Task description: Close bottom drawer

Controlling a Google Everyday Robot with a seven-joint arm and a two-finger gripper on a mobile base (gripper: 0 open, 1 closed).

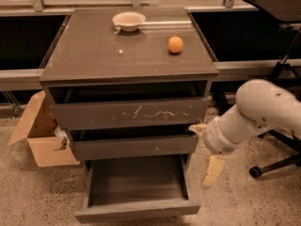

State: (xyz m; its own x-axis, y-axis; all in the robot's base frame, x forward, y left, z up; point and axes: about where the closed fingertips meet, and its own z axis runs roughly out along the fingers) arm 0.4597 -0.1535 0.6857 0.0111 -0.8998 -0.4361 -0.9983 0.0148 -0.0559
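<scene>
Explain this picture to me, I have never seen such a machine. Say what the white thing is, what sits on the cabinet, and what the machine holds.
The white thing is a robot arm, seen by one camera looking down at a cabinet of drawers. Its gripper, a two-finger clamp, hangs right of the cabinet beside the middle drawer, open, holding nothing. On top of the cabinet lie a white bowl and an orange. The bottom drawer stands pulled out, empty; closing it is the job.
</scene>
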